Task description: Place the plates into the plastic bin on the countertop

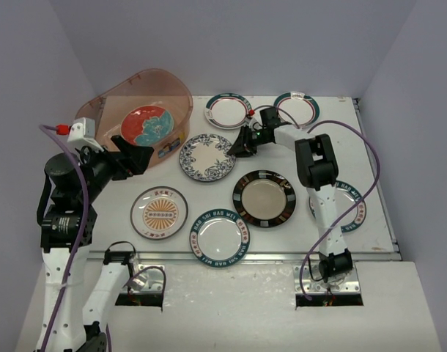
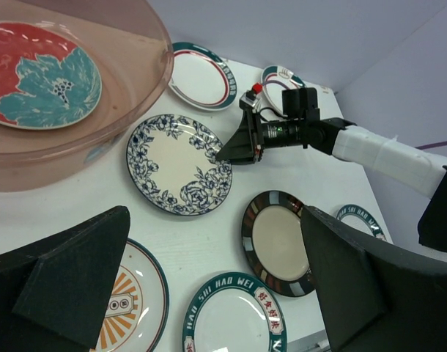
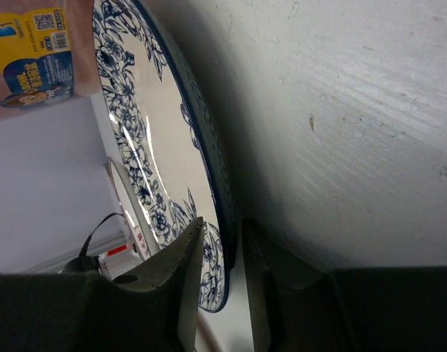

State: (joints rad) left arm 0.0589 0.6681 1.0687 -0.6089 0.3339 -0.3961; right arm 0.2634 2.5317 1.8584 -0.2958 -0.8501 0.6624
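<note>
The pinkish plastic bin (image 1: 106, 110) stands at the back left of the white countertop (image 1: 297, 242) and holds the red plate with a blue flower (image 1: 145, 125). My right gripper (image 1: 234, 149) is closing on the right rim of the blue floral plate (image 1: 205, 158), which lies flat. In the right wrist view one finger (image 3: 190, 257) is over the plate (image 3: 135, 139) and the other is under its rim. My left gripper (image 1: 144, 158) is open and empty, hovering by the bin's front wall. In the left wrist view (image 2: 216, 293) it looks down on the plates.
Other plates lie loose: two teal-red banded (image 1: 228, 110) (image 1: 297, 108) at the back, black-gold (image 1: 264, 198), orange sunburst (image 1: 159, 213), teal-lettered (image 1: 220, 237), and another teal-lettered (image 1: 348, 209) partly under the right arm. A metal rail (image 1: 245, 257) runs along the front edge.
</note>
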